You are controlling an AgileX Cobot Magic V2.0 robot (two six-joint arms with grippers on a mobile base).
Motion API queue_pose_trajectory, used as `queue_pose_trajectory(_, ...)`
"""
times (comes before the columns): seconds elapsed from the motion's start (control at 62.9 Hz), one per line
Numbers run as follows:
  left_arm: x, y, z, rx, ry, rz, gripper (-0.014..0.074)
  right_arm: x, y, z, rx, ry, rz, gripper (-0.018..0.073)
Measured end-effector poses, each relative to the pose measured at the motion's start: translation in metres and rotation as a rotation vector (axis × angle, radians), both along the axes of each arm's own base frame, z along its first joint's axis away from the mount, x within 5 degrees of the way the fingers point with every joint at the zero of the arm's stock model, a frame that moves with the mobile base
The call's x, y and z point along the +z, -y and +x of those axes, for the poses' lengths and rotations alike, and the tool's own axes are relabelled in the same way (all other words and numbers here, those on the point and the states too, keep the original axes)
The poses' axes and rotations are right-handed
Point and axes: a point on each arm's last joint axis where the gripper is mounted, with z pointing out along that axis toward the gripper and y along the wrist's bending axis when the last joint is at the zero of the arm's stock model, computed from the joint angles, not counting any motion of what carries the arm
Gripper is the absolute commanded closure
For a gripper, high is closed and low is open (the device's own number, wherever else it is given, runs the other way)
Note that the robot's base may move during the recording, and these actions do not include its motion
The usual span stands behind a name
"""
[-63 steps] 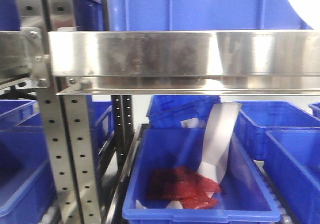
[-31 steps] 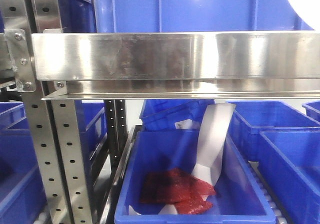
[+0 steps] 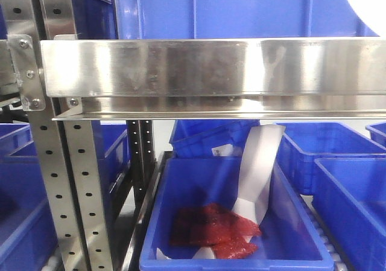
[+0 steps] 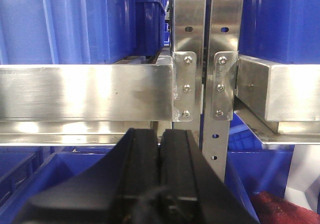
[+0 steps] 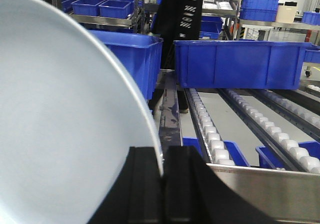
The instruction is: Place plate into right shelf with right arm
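Two grippers are in view, and only one carries a load. The right gripper (image 5: 162, 159) pinches the plate (image 5: 65, 124) by its rim, with the dish standing on edge and filling the left half of the right wrist view. The left gripper (image 4: 160, 139) has its fingers pressed together on nothing and hangs just in front of the left shelf.

Step in hand, as judged: carrying the plate to the shelf. The plate is in the air, at the height of the upper level and not yet set down.

Next move, as judged:
1. Carry the plate over the front rail (image 5: 270, 184).
2. Lower it onto the roller lanes (image 5: 215, 144), short of the blue bins (image 5: 240, 62).
3. Tilt it toward flat before the fingers part, since a dish released on edge may roll.

View differences:
- Only the right wrist view shows the grip and the roller lanes.
- The front view shows only a white corner of the plate at top right, above the rail. It also shows the lower bin (image 3: 235, 264) holding a red packet (image 3: 211, 226).
- The left wrist view shows the perforated upright (image 4: 222, 59) and its bolted brackets, but no plate.
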Motion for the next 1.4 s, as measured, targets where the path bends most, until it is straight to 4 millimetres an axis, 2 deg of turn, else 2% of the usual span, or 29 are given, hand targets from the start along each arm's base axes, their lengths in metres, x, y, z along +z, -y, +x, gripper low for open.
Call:
queue_pose_trajectory(0.08,0.000,0.000,0.000,0.000,0.000,0.000,0.0643,0.004,0.000,-0.001,0.000,0.007,0.000,0.0507)
queue_pose_trajectory(0.175,0.000,0.000,0.000,0.000,0.000,0.000,0.0643,0.020,0.000,-0.003,0.001,0.034,0.001,0.0507)
queue_pose_trajectory(0.334,0.000,0.000,0.000,0.000,0.000,0.000,0.0643,0.063,0.000,0.004,0.002,0.070,0.002,0.0507)
queue_pose_trajectory(0.477,0.000,0.000,0.000,0.000,0.000,0.000,0.0643,0.097,-0.001,0.024,0.009,0.056,0.019,0.0507)
queue_pose_trajectory(0.668,0.000,0.000,0.000,0.000,0.000,0.000,0.0643,0.135,-0.004,0.070,0.021,0.023,0.060,0.0507)
queue_pose_trajectory(0.891,0.000,0.000,0.000,0.000,0.000,0.000,0.0643,0.158,-0.015,0.134,0.064,-0.032,0.064,0.0507)
queue_pose_trajectory(1.145,0.000,0.000,0.000,0.000,0.000,0.000,0.0643,0.164,-0.042,0.206,0.140,-0.093,0.058,0.0507)
queue_pose_trajectory(1.256,0.000,0.000,0.000,0.000,0.000,0.000,0.0643,0.158,-0.054,0.241,0.162,-0.128,0.054,0.0507)
queue_pose_trajectory(1.399,0.000,0.000,0.000,0.000,0.000,0.000,0.0643,0.153,-0.067,0.274,0.182,-0.153,0.049,0.0505)
